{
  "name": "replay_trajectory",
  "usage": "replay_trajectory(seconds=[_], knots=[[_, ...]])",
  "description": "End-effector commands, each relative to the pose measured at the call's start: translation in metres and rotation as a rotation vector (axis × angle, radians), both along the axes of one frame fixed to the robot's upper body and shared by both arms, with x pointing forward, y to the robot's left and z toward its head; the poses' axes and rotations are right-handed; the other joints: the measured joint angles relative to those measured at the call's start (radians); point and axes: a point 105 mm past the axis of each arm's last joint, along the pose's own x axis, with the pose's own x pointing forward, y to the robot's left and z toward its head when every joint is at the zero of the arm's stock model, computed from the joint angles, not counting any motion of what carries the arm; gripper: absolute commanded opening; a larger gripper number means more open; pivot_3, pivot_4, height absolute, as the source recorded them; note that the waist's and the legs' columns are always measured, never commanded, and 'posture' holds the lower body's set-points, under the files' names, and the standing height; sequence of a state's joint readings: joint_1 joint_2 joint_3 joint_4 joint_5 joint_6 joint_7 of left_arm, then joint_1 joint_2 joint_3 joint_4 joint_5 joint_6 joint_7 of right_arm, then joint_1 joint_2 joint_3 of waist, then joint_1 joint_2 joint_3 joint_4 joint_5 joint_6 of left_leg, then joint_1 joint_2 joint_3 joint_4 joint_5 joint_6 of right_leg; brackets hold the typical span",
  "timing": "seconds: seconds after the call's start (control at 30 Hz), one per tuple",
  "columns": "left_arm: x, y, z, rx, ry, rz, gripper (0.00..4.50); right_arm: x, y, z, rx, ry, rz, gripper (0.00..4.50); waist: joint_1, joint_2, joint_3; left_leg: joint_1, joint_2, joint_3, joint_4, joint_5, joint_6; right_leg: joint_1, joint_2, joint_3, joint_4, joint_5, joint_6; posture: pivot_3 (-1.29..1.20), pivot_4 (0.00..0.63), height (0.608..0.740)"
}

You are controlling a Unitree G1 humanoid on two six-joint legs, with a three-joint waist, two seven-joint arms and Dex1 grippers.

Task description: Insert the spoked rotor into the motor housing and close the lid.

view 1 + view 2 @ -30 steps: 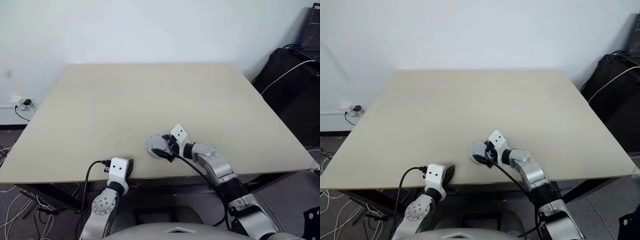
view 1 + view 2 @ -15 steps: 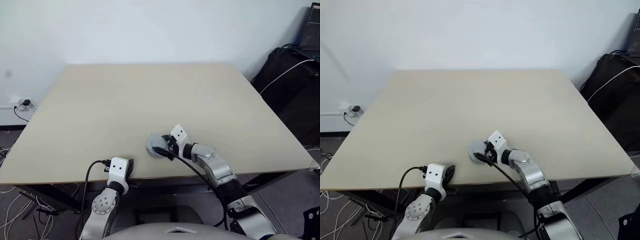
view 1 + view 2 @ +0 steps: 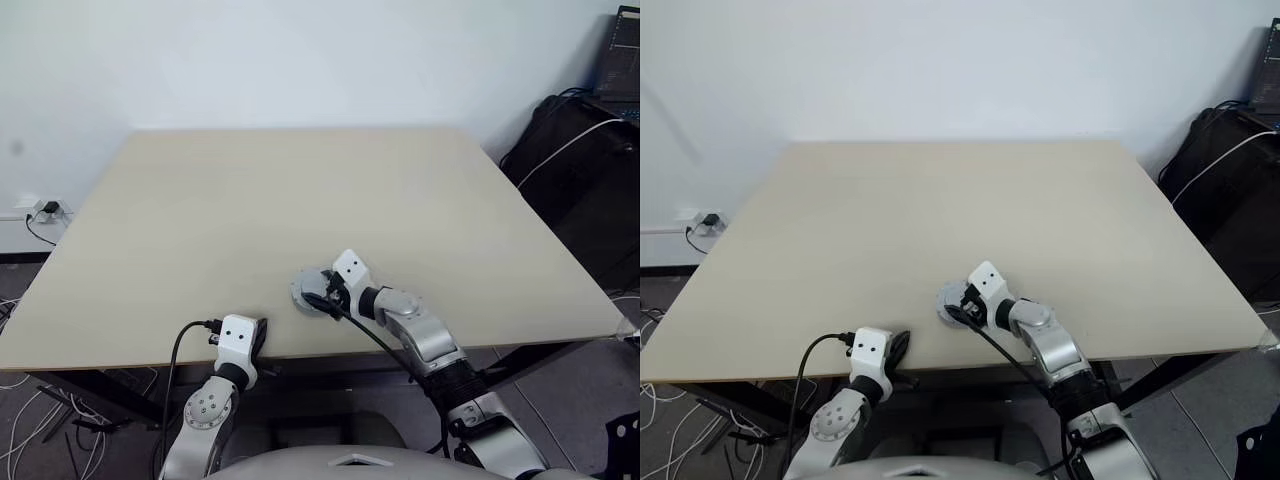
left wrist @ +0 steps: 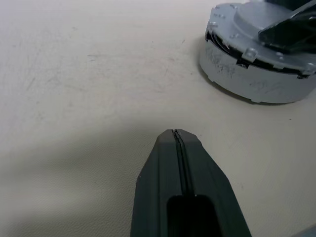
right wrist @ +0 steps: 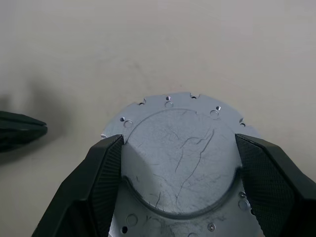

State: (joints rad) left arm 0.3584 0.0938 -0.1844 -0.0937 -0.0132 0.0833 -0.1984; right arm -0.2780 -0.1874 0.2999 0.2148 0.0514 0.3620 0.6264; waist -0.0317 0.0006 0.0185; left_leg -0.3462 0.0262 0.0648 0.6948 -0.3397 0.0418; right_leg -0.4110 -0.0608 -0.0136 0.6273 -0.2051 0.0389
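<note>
Late in the task, by the look of it: round grey metal lid with its smooth raised centre seated on the round shallow grey motor housing, near the near edge of the pale wooden table, a little right of middle. No spoked rotor or copper windings on show, so presumably enclosed beneath. Right tool astride the raised centre of the lid, black fingers against either side, clamped on it. Left tool pressed together, empty, just left of the stack. Left to do, probably: final seating, release.
</note>
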Motion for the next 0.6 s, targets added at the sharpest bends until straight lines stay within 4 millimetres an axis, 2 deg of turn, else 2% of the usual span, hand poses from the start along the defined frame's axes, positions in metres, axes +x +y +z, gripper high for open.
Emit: replay_trajectory(seconds=[0.03, 0.6], knots=[[0.0066, -0.0013, 0.0164, -0.012, -0.065, -0.002, 0.00, 0.0006, 0.0069, 0.0057, -0.028, -0.022, 0.027, 3.22, -0.002, 0.000, 0.000, 0.000, 0.000, 0.000, 0.000, 0.000, 0.000, 0.000, 0.000, 0.000, 0.000, 0.000, 0.000, 0.00, 0.000, 0.740], [0.0069, -0.0007, 0.0173, -0.013, -0.066, 0.001, 0.00, 0.0038, 0.0085, 0.0051, -0.103, 0.008, 0.025, 3.22, -0.005, 0.001, -0.003, 0.001, 0.000, 0.000, 0.000, 0.000, 0.000, 0.000, 0.000, 0.000, 0.000, 0.000, 0.000, 0.00, 0.000, 0.740]])
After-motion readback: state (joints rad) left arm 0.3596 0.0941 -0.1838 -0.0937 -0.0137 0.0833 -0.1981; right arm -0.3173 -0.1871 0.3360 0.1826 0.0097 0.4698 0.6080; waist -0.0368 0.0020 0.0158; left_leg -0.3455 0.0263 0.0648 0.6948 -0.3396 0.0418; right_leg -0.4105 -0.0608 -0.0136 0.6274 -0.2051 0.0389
